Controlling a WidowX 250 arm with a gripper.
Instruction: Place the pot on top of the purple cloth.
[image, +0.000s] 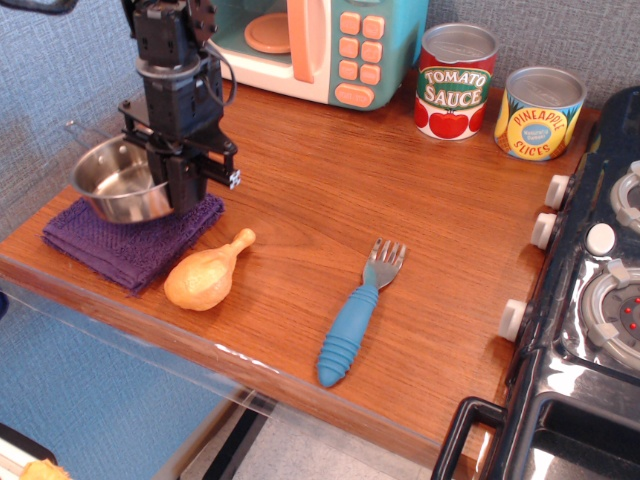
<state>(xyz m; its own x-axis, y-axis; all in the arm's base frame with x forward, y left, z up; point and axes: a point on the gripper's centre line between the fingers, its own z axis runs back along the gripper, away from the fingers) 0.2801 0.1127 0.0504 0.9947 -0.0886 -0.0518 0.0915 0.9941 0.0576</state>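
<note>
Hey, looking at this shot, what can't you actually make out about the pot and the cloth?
- Whether the pot rests on the purple cloth or hangs above it: one view only.
- The gripper fingertips: hidden behind its own black body.
- The pot's right rim: covered by the gripper.

boxy black arm with a looping black cable, black tool below

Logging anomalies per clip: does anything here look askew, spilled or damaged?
Nothing stands out. The gripper holds the pot level over the cloth; drumstick, fork and cans look undisturbed.
</note>
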